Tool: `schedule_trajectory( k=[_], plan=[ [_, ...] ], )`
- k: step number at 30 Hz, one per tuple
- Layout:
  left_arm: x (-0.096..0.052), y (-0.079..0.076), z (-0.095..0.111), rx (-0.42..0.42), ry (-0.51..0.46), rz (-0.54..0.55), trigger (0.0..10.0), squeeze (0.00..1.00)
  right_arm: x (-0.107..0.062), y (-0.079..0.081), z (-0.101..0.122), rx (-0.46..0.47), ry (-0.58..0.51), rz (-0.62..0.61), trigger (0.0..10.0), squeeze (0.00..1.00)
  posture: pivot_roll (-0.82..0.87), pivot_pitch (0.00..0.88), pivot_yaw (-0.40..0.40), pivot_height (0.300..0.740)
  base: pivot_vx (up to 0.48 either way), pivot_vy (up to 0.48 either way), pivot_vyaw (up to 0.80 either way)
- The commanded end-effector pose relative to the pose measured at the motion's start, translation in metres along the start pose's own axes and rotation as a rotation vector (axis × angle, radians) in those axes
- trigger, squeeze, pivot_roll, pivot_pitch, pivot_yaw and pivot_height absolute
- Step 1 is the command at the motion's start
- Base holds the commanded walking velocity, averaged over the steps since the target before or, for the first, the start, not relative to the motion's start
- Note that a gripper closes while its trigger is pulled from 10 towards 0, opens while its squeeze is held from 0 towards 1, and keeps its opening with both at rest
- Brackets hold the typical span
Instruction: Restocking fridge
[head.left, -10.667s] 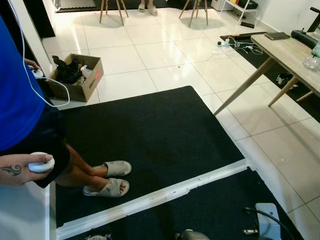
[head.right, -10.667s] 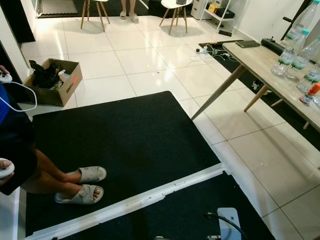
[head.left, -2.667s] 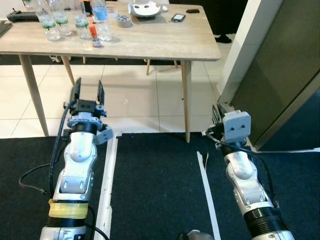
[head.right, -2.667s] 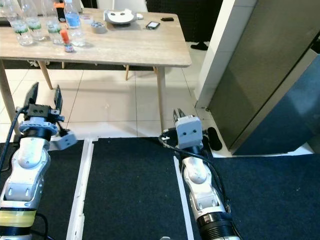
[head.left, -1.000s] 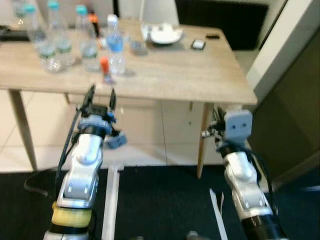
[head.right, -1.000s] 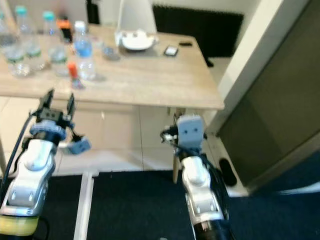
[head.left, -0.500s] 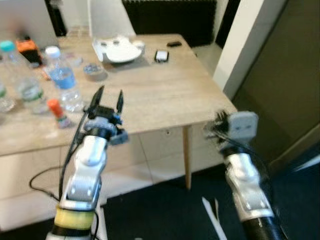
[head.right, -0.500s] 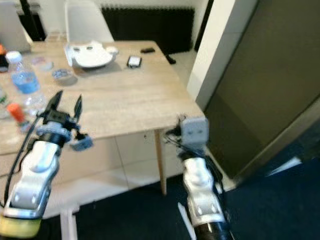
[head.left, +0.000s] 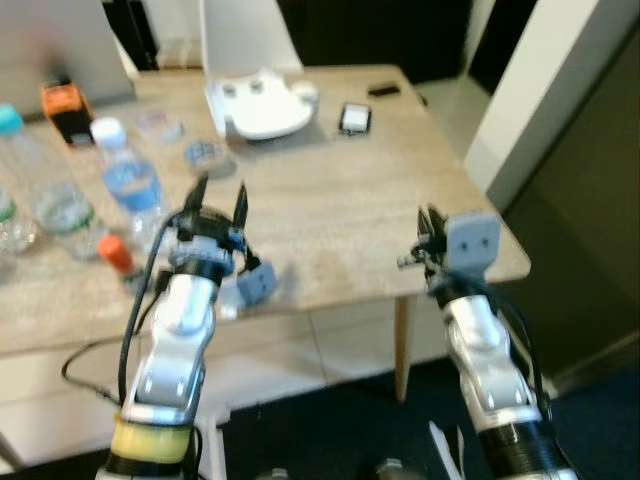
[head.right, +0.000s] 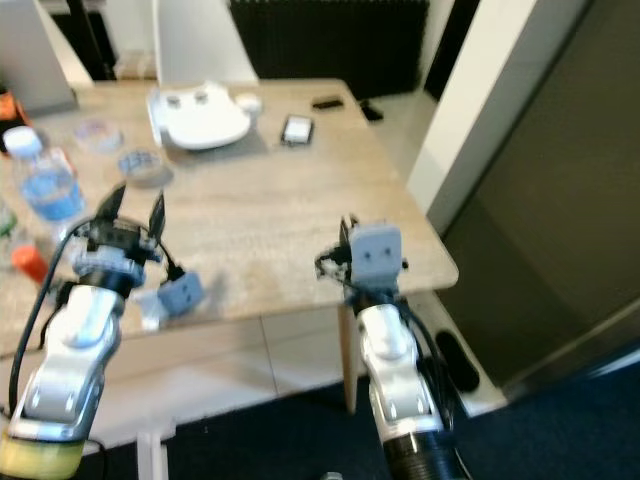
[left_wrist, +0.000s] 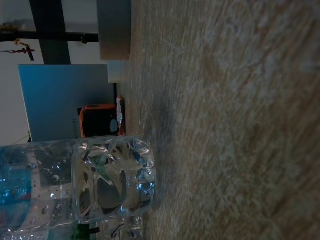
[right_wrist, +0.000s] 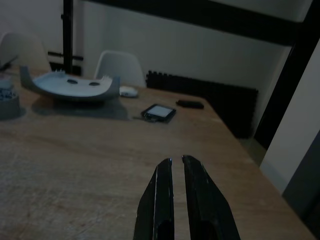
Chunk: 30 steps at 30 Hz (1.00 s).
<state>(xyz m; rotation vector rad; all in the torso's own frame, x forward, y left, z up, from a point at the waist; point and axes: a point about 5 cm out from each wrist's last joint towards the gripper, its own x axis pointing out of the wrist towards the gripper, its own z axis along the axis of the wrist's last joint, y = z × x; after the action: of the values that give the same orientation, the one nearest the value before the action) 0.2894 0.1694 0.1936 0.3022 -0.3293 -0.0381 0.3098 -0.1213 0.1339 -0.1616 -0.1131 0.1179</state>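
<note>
Several clear water bottles stand on the left part of a wooden table (head.left: 330, 210). The nearest is a blue-labelled bottle (head.left: 128, 185), which appears large and close in the left wrist view (left_wrist: 85, 192). My left gripper (head.left: 218, 192) is open and held well above the tabletop, a little to the right of that bottle, with nothing between its fingers. My right gripper (head.left: 428, 222) hovers over the table's right front corner. Its fingers (right_wrist: 162, 180) are together and hold nothing. The dark grey fridge front (head.left: 590, 190) stands to the right of the table.
On the table's far side lie a white curved device (head.left: 255, 105), a phone (head.left: 352, 117), a tape roll (head.left: 205, 155) and an orange box (head.left: 60, 100). A small red-capped bottle (head.left: 115, 255) stands near the front edge. A white pillar (head.left: 530, 90) rises beside the fridge.
The view has risen and closed in on the table. Both grippers, earlier in front of and below the table edge, are now over the tabletop, the left one closer to the blue-labelled bottle.
</note>
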Motion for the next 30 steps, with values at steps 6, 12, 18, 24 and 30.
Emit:
schedule_trajectory(
  k=[6, 12, 18, 24, 30],
  plan=[
    [-0.0007, -0.0071, 0.0003, -0.002, 0.003, -0.008, 10.0, 0.00, -0.0030, -0.0028, -0.0033, -0.007, 0.011, -0.003, 10.0, 0.00, 0.01, 0.059, -0.037, 0.740, 0.000, 0.000, 0.00],
    [-0.0003, -0.0078, -0.0003, 0.000, 0.007, -0.005, 10.0, 0.00, -0.0032, -0.0019, -0.0033, -0.007, 0.011, 0.002, 10.0, 0.00, 0.01, 0.059, -0.037, 0.740, 0.000, -0.110, 0.00],
    [0.0003, -0.0101, -0.0018, -0.015, 0.019, 0.005, 10.0, 0.00, -0.0051, 0.0029, -0.0032, -0.006, 0.012, 0.017, 10.0, 0.00, 0.01, 0.060, -0.036, 0.740, 0.000, -0.373, 0.00],
    [0.0005, -0.0097, -0.0035, -0.031, 0.035, 0.017, 10.0, 0.00, -0.0056, 0.0038, -0.0033, -0.005, 0.013, 0.021, 10.0, 0.00, 0.01, 0.061, -0.036, 0.740, 0.000, -0.155, 0.00],
    [-0.0002, -0.0082, -0.0065, -0.060, 0.052, 0.032, 10.0, 0.00, -0.0055, 0.0034, -0.0036, -0.006, 0.014, 0.021, 10.0, 0.00, 0.01, 0.062, -0.036, 0.740, 0.000, 0.000, 0.00]
  ],
)
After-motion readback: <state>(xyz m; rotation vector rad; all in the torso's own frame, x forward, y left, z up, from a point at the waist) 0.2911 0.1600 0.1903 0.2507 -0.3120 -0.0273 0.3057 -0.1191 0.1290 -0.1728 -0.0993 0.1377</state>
